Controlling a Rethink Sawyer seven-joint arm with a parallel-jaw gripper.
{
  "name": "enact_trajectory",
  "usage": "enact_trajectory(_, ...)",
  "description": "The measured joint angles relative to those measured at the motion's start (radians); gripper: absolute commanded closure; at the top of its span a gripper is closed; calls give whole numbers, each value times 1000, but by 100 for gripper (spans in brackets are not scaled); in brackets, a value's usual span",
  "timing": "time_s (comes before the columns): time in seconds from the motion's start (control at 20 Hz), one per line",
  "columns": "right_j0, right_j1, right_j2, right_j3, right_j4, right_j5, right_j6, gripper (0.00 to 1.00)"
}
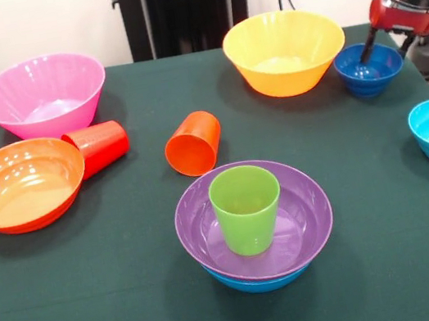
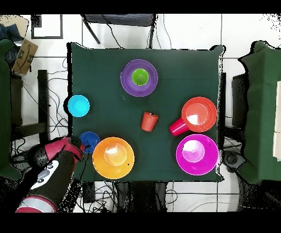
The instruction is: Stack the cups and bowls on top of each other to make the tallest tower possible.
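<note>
Tower (image 1: 254, 236) so far: glossy blue plastic bowl (image 1: 257, 281), purple bowl (image 1: 294, 234), upright lime-green cup (image 1: 246, 207), near-centre. Seven pieces loose. Gripper (image 1: 366, 57) dips into small ribbed dark-blue bowl (image 1: 378, 75), far right; jaw state: open.

Legible markings — none that I can read from either view. I find no lettering, label, brand or number on the cups, the bowls or the dark green table cover — the red arm's white panel shows dark marks, but I cannot read them.
</note>
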Motion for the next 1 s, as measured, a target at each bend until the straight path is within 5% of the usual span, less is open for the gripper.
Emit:
enact_trajectory(0.2, -1, 7, -2, 0, 0, -20, 0, 0)
enact_trajectory(0.25, -1, 6, -2, 0, 2, -28, 0, 100)
enact_trajectory(1.0, -89, -69, 9, 1, 3, -36, 0, 100)
